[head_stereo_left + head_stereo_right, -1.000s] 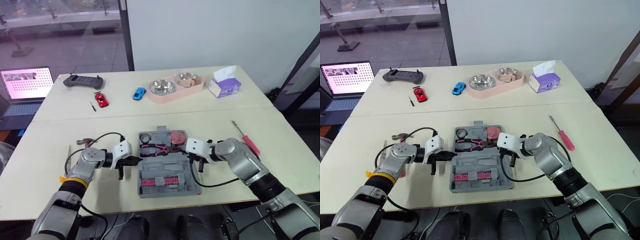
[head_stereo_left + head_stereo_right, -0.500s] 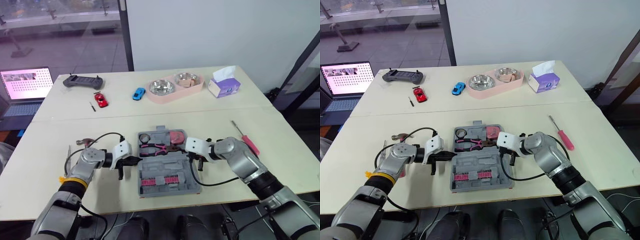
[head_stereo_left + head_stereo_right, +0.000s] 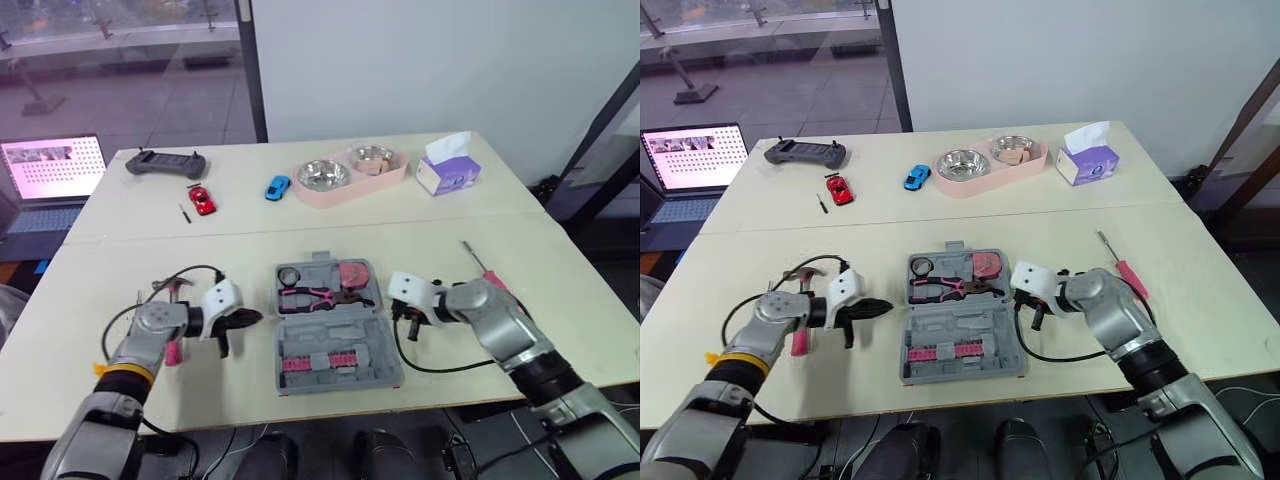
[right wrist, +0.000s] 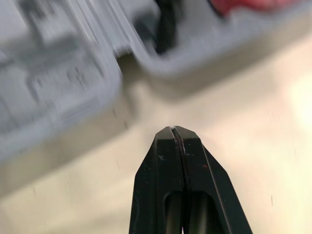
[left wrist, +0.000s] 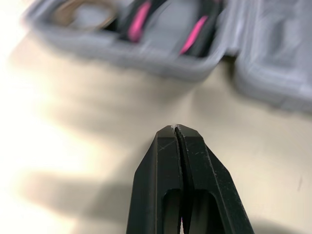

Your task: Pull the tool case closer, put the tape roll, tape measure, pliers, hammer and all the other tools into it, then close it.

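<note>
The tool case (image 3: 340, 378) lies open at the middle of the near table (image 3: 230, 395), between both grippers. The left gripper (image 5: 174, 127) and right gripper (image 4: 173, 129) are each pinched fully together and hold nothing. The moulded shell probably slides easily yet stays stiff. Its raised side rims look like the surest hold.
</note>
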Tool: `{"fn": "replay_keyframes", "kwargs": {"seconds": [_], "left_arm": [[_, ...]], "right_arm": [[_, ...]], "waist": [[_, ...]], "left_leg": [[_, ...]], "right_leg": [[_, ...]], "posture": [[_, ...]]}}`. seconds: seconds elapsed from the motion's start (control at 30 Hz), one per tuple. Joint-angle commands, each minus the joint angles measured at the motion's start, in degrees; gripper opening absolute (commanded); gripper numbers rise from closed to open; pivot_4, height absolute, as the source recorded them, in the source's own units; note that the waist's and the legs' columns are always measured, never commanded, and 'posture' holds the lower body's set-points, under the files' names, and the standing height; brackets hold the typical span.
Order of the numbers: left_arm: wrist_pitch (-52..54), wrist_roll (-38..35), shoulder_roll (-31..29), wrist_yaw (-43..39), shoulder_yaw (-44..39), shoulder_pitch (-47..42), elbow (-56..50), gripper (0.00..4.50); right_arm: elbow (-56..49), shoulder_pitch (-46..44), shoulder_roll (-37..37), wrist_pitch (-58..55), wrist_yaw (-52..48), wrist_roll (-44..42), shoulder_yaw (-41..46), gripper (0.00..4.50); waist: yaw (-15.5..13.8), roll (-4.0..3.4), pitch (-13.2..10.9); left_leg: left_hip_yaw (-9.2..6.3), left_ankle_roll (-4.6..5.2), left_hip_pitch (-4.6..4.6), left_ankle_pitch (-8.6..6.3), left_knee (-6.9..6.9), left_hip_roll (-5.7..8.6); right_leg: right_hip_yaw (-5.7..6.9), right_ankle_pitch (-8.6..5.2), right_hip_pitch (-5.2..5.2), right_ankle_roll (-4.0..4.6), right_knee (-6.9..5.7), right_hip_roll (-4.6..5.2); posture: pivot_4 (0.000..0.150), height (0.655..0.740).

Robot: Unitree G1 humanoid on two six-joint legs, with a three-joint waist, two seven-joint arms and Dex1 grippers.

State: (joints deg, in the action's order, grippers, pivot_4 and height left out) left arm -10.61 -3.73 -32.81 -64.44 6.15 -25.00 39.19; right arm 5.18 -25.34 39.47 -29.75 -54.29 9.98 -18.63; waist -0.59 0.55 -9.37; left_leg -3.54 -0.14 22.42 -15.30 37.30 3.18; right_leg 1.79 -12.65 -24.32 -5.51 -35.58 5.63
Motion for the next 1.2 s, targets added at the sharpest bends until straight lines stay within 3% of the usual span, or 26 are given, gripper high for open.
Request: {"fn": "replay_keyframes", "kwargs": {"seconds": [0.03,0.23,0.37,0.47,0.57,0.6,0.7,0.9,1.2], "left_arm": [[6.01,-5.04,-4.35,-0.76,-5.49,3.04,-7.06,0.06],[16.23,-15.61,-13.14,-4.81,-16.48,13.03,-22.09,0.06],[24.15,-21.91,-17.77,-5.54,-24.71,21.23,-28.66,0.00],[25.40,-23.49,-19.53,-4.71,-30.99,26.27,-28.48,0.85],[24.13,-22.53,-21.15,-1.85,-37.88,29.84,-24.23,2.35],[22.37,-21.65,-21.31,-0.38,-39.53,30.35,-21.95,2.99],[20.08,-21.27,-20.84,1.97,-42.98,31.97,-18.81,4.39],[15.74,-19.00,-20.54,2.93,-43.91,36.74,-13.12,4.46],[15.25,-20.35,-18.89,2.02,-43.47,37.88,-15.35,4.46]], "right_arm": [[-5.76,3.08,3.81,-0.81,-0.07,-4.61,9.05,0.00],[-17.80,15.38,8.13,-1.60,-4.50,-18.07,28.60,0.00],[-22.46,24.34,10.38,-1.70,-7.32,-25.00,41.16,1.30],[-26.45,29.10,10.30,-5.63,-7.04,-30.24,51.93,2.84],[-27.01,33.82,8.84,-9.81,-7.37,-36.62,66.96,4.36],[-25.23,36.15,8.38,-10.16,-7.56,-37.10,70.27,4.50],[-20.89,42.50,7.34,-6.67,-8.51,-36.06,73.93,4.50],[-17.18,48.86,4.35,-0.40,-7.07,-35.45,74.08,4.50],[-17.26,48.47,4.02,-1.06,-2.19,-37.85,72.01,4.50]], "waist": [[0.03,0.00,0.00],[0.00,-0.01,-0.01],[-0.07,-0.03,-0.02],[-0.14,-0.07,-0.03],[-0.22,-0.06,-0.03],[-0.30,-0.04,-0.04],[-0.66,0.09,0.04],[-0.01,0.01,0.07],[-0.32,0.05,0.08]], "left_leg": [[0.00,0.01,0.01,-0.01,-0.01,0.00],[-0.02,0.02,0.01,-0.02,-0.07,-0.08],[0.03,0.04,0.00,-0.04,-0.13,-0.08],[0.05,0.04,-0.03,-0.04,-0.12,-0.09],[0.04,0.04,-0.03,-0.04,-0.11,-0.12],[0.04,0.05,-0.03,-0.05,-0.13,-0.12],[0.04,0.05,-0.02,-0.06,-0.15,-0.11],[0.13,0.05,-0.07,-0.07,-0.15,-0.13],[0.14,0.04,-0.04,-0.08,-0.17,-0.13]], "right_leg": [[-0.01,0.00,-0.01,0.00,0.01,0.00],[-0.04,-0.01,0.00,0.01,0.06,0.01],[-0.06,-0.02,0.03,0.02,0.24,0.08],[-0.08,-0.08,0.07,0.12,0.25,0.22],[-0.09,-0.13,0.08,0.21,0.26,0.22],[-0.09,-0.14,0.09,0.20,0.28,0.22],[-0.06,-0.15,0.13,0.21,0.40,0.23],[-0.14,-0.19,0.19,0.26,0.47,0.35],[-0.16,-0.19,0.15,0.28,0.47,0.42]], "posture": [[0.150,0.7400],[0.150,0.7400],[0.150,0.7400],[0.150,0.7400],[0.150,0.7400],[0.150,0.7400],[0.150,0.7400],[0.150,0.7400],[0.150,0.7400]]}}
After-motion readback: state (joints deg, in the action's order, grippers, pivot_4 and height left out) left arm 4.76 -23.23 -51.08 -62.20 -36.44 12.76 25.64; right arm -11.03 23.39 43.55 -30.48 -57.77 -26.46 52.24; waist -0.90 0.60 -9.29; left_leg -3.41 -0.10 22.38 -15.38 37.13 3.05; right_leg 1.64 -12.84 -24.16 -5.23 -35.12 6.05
